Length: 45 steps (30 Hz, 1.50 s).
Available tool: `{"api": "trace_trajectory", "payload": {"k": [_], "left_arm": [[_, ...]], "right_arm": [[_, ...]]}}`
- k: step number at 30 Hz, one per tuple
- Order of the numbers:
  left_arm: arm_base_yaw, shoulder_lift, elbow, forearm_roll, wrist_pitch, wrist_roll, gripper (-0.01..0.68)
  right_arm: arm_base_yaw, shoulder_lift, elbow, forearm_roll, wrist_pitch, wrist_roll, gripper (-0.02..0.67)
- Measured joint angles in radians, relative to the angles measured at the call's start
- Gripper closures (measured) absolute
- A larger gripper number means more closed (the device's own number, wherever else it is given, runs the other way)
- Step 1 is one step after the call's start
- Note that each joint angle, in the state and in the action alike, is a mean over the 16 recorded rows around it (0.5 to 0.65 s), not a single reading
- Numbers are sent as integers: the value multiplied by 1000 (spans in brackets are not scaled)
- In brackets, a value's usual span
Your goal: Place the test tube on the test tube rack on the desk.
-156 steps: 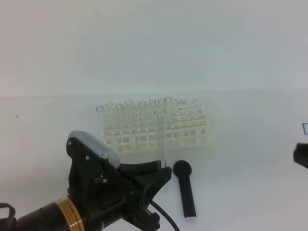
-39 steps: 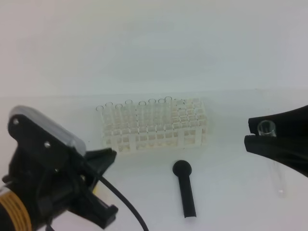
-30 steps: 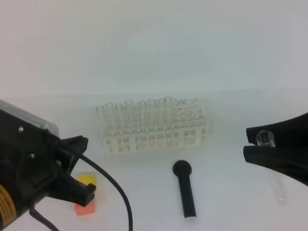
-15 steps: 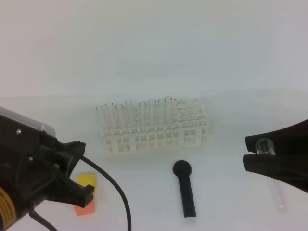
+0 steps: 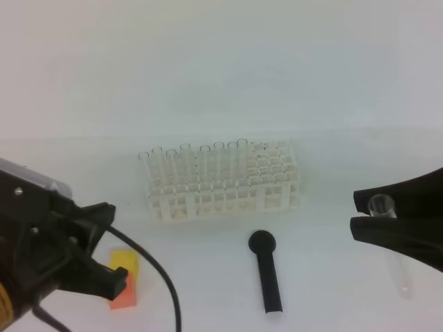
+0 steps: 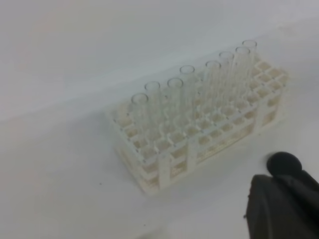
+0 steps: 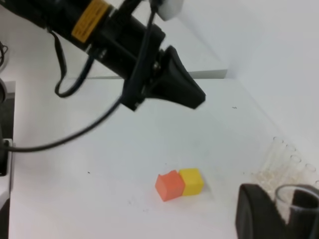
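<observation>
The long clear glass test tube (image 5: 392, 242) is being held by the right tool (image 5: 355, 211) near the right edge of the pale white worktop (image 5: 208, 270). The two black fingers are pinching it just below its round open rim. The tube is hanging down, tilted slightly, and whether its bottom is touching the worktop cannot be told. In the right wrist view the tube's rim (image 7: 298, 196) is sitting next to a black finger (image 7: 256, 211) at the bottom right corner.

The white plastic lattice test tube rack (image 5: 223, 185) is standing in the middle of the worktop, well apart from the held tube. Several clear tubes are standing upright in its back and left holes; the right part is showing open square holes. The left wrist view is showing the same rack (image 6: 199, 144) with a row of upright tubes along its far side.

The black round-headed stick tool (image 5: 266, 270) is lying flat on the worktop just in front of the rack, head toward the rack, handle pointing to the near edge.

The orange cube (image 5: 124, 294) and yellow cube (image 5: 126, 263) are sitting touching each other near the near left corner of the worktop, partly behind the left arm. The right wrist view is showing them side by side, orange (image 7: 168, 185) and yellow (image 7: 191, 181).

The left tool (image 5: 107, 242) is hovering above the near left of the worktop, fingers closed together, gripping nothing, with a black cable (image 5: 163, 290) trailing from it.
</observation>
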Motion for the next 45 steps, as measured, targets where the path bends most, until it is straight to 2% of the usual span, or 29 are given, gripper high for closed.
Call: {"api": "trace_trajectory", "payload": {"k": [4, 7, 20, 25, 33, 42, 45], "left_arm": [[22, -82, 28, 4, 6, -1, 673], [66, -169, 62, 5, 13, -2, 673], [386, -626, 286, 4, 74, -2, 674], [472, -745, 373, 6, 97, -2, 674], [539, -822, 474, 14, 151, -2, 674], [545, -822, 504, 28, 262, -2, 674], [545, -825, 509, -14, 290, -2, 674]], "right_arm": [[0, 0, 0, -1, -1, -2, 526], [0, 0, 0, -2, -2, -3, 526], [0, 0, 0, -6, -7, -3, 526], [0, 0, 0, -7, -12, -3, 526], [0, 0, 1, -8, -22, -3, 526], [0, 0, 2, -8, -27, -3, 526], [0, 0, 2, -10, -27, -3, 526]]}}
